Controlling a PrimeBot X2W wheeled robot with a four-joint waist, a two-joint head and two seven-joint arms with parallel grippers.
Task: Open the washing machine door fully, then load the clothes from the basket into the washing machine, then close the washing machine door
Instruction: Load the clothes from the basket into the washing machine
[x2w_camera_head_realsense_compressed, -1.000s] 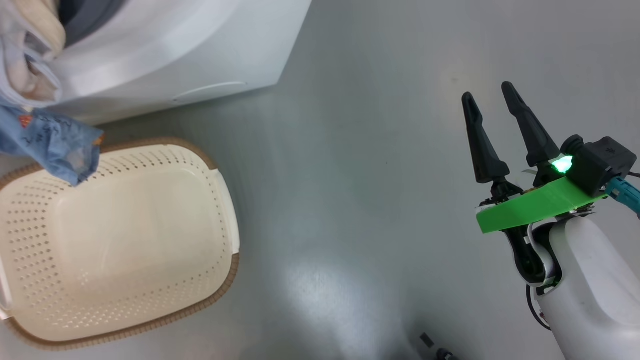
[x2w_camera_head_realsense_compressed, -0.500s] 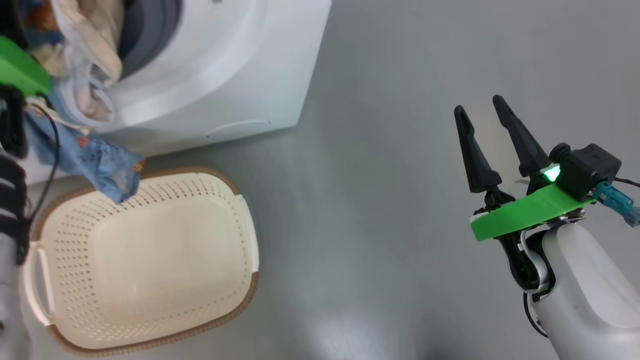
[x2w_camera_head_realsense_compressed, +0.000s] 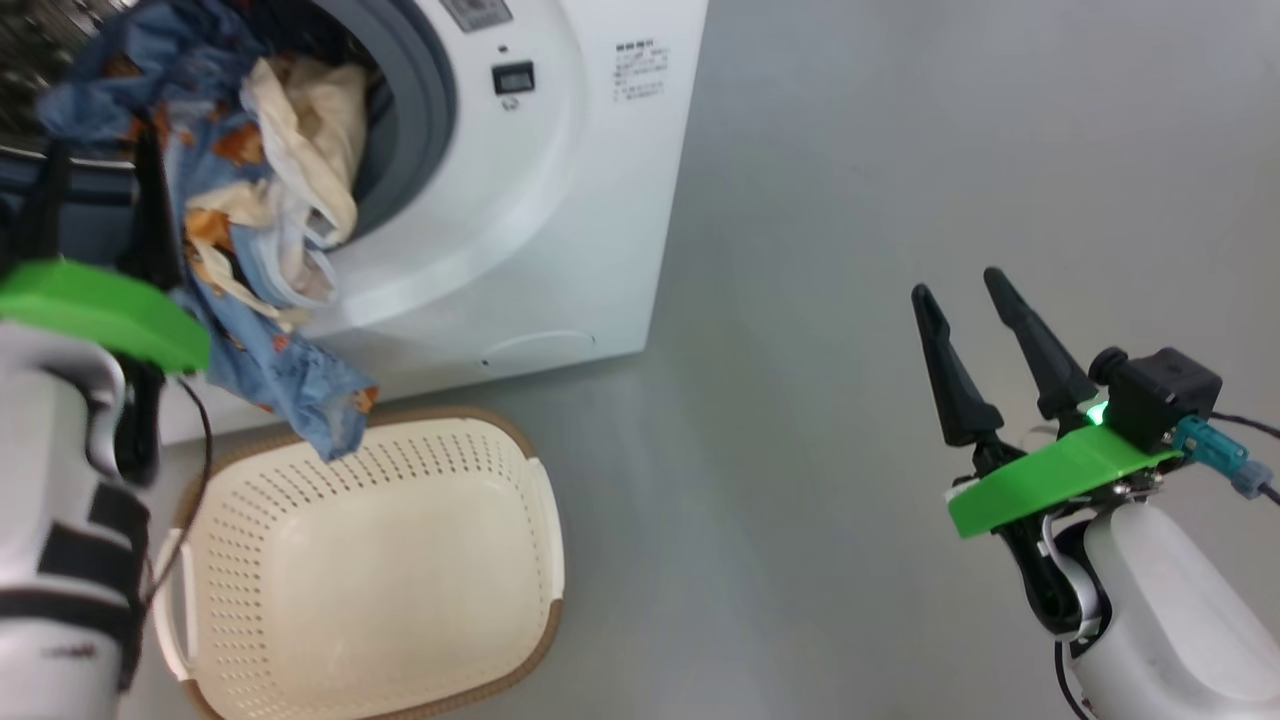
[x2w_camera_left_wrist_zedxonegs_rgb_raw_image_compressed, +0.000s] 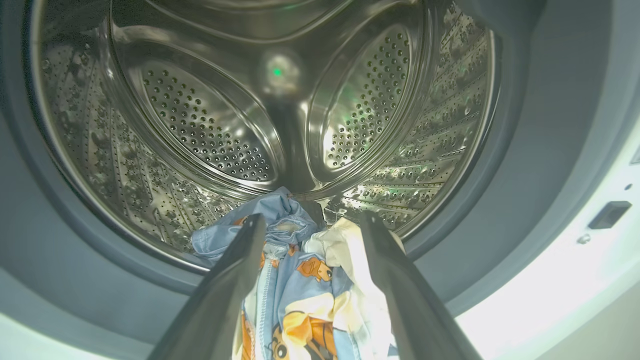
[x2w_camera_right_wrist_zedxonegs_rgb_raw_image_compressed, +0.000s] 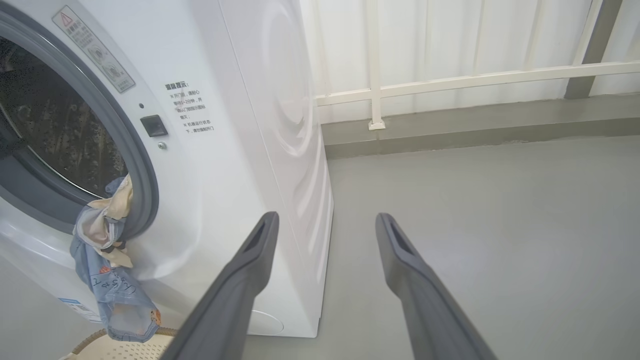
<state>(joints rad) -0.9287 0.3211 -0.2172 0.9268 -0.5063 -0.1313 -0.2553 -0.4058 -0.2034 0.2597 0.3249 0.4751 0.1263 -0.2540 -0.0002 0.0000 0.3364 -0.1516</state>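
- Hanging out of the washing machine's (x2w_camera_head_realsense_compressed: 560, 200) round mouth, the clothes (x2w_camera_head_realsense_compressed: 270, 250) drape over the grey door seal (x2w_camera_head_realsense_compressed: 425, 110) and down the white front. Their long axis runs up and down.
- The upper end of the clothes (x2w_camera_left_wrist_zedxonegs_rgb_raw_image_compressed: 300, 280) lies on the lip of the steel drum (x2w_camera_left_wrist_zedxonegs_rgb_raw_image_compressed: 200, 125). The lower blue end points down at the basket (x2w_camera_head_realsense_compressed: 400, 520).
- In the right wrist view that blue end (x2w_camera_right_wrist_zedxonegs_rgb_raw_image_compressed: 107, 265) overlaps the basket's brown rim (x2w_camera_right_wrist_zedxonegs_rgb_raw_image_compressed: 125, 347); I cannot tell whether it touches.
- The left hand (x2w_camera_head_realsense_compressed: 100, 170) reaches up to the machine's mouth, its fingers pointing into the drum and its pale forearm rising from the lower left of the head view.
- The left hand's (x2w_camera_left_wrist_zedxonegs_rgb_raw_image_compressed: 311, 220) fingers stand wide, with the blue and cream cloth lying loose between them and not pinched.
- The right hand (x2w_camera_head_realsense_compressed: 957, 283) hangs over bare floor well to the right of the machine and the basket. It holds nothing, and its two fingers are spread wide and point up the head view.
- In its own wrist view the right hand (x2w_camera_right_wrist_zedxonegs_rgb_raw_image_compressed: 326, 216) points past the machine's (x2w_camera_right_wrist_zedxonegs_rgb_raw_image_compressed: 240, 125) front corner towards the wall.
- The basket stands on the floor right in front of the machine, below the mouth.
- The floor (x2w_camera_head_realsense_compressed: 850, 150) is smooth, grey and faintly shiny. Behind it is a white panelled wall with a pale rail (x2w_camera_right_wrist_zedxonegs_rgb_raw_image_compressed: 475, 77) along it.
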